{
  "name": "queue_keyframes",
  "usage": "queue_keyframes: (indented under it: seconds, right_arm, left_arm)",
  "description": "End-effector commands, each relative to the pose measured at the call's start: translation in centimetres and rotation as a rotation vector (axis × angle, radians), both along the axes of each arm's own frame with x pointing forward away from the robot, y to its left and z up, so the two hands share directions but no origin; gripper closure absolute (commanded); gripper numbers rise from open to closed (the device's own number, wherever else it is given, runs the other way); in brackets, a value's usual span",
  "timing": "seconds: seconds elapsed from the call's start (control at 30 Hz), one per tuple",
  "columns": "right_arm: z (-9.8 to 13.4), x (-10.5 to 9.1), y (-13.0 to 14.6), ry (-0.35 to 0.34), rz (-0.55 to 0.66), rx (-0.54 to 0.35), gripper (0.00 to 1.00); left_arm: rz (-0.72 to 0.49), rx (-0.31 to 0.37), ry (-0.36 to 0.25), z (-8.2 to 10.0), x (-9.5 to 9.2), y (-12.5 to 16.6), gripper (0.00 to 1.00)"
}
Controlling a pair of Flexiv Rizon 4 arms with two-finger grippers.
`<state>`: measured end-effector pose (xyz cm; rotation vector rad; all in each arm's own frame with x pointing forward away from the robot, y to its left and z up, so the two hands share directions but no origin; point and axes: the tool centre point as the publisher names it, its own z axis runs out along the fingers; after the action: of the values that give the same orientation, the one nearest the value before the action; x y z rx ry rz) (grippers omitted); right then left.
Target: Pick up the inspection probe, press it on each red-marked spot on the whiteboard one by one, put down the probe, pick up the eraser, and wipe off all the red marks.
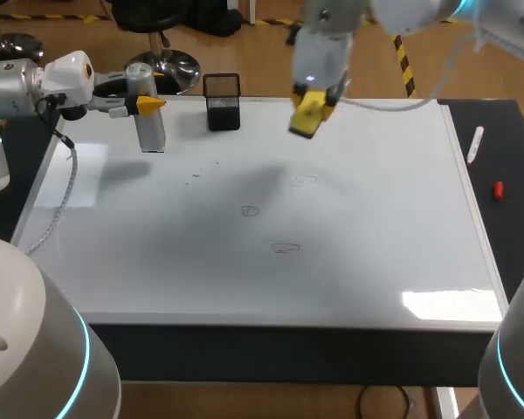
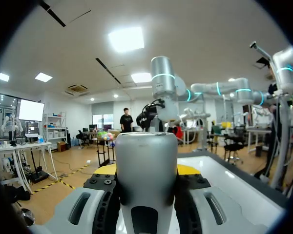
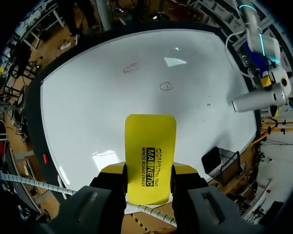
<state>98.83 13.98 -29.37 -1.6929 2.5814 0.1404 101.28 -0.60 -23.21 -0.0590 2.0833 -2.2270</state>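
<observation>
Robotics lab: whiteboard (image 1: 358, 253) workbench.

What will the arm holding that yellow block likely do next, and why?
Probably lower the eraser onto the nearest red mark: the right gripper holds it above the whiteboard, marks are unwiped, and the left gripper holds the probe aside.

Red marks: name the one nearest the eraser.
The faint rear mark, closest to the far edge where the yellow eraser hangs; the middle mark and front mark lie farther toward the near edge.
</observation>
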Motion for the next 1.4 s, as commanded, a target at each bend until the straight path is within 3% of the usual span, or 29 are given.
queue_keyframes:
  seconds: [0.03,0.47,0.67,1.4]
  right_arm:
    - [-0.7,-1.3,3.0,-0.021,0.026,-0.034,1.00]
    - [-4.2,-5.0,10.4,0.022,0.069,0.032,1.00]
    - [-5.2,-6.7,12.6,0.038,0.082,0.046,1.00]
    - [-9.2,-10.5,14.7,0.053,0.036,-0.033,1.00]
  left_arm:
    - [0.003,0.002,-0.001,0.2,-0.2,0.0,1.00]
    - [0.003,0.002,-0.001,0.2,-0.2,0.0,1.00]
    - [0.003,0.002,-0.001,0.2,-0.2,0.0,1.00]
    - [0.003,0.002,-0.001,0.2,-0.2,0.0,1.00]
